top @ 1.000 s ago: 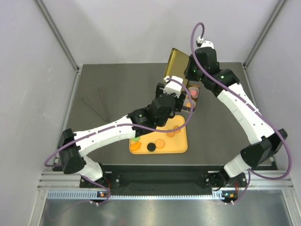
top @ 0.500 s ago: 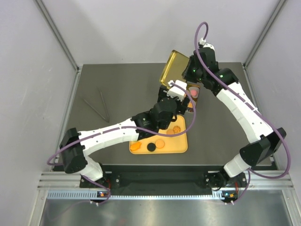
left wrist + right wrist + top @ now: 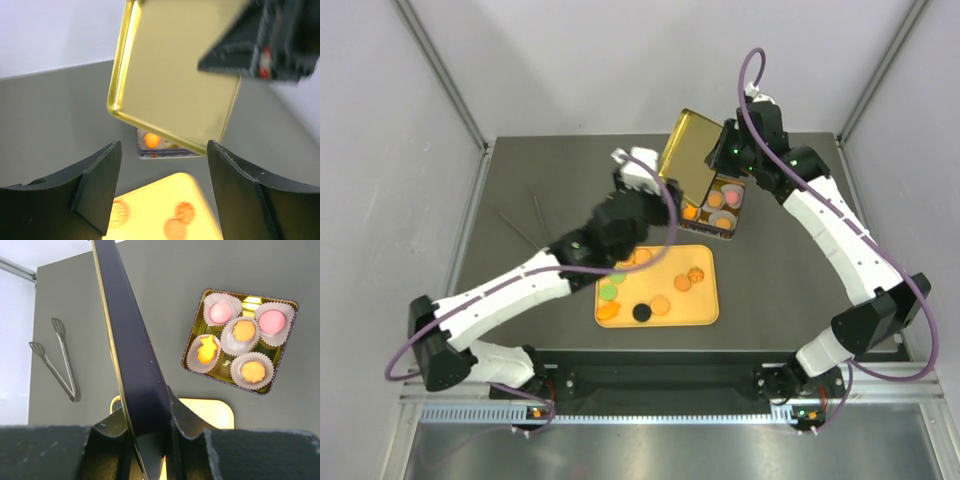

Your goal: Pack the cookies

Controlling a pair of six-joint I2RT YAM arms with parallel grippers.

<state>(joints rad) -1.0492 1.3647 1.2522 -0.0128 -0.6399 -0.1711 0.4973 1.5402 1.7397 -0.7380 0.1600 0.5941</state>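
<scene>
The open gold tin (image 3: 731,222) stands behind the yellow tray (image 3: 705,310). It holds several cookies in white paper cups, pink (image 3: 220,312) and orange (image 3: 244,331). My right gripper (image 3: 728,150) (image 3: 150,415) is shut on the tin's lid (image 3: 688,152) (image 3: 131,350) and holds it tilted on edge above the tin's left side. Loose cookies lie on the tray: orange (image 3: 660,305), black (image 3: 641,313), green (image 3: 610,292), scalloped orange (image 3: 696,275) (image 3: 185,212). My left gripper (image 3: 632,172) (image 3: 164,165) is open and empty, left of the lid, above the tray's far edge.
Metal tongs (image 3: 525,225) (image 3: 60,357) lie on the dark table at the left. Both arms reach over the table's middle, the left arm crossing above the tray's left side. Grey walls close in the left, right and back.
My left gripper has swung left and back from over the tin, uncovering it. The right gripper still holds the lid, hardly moved.
</scene>
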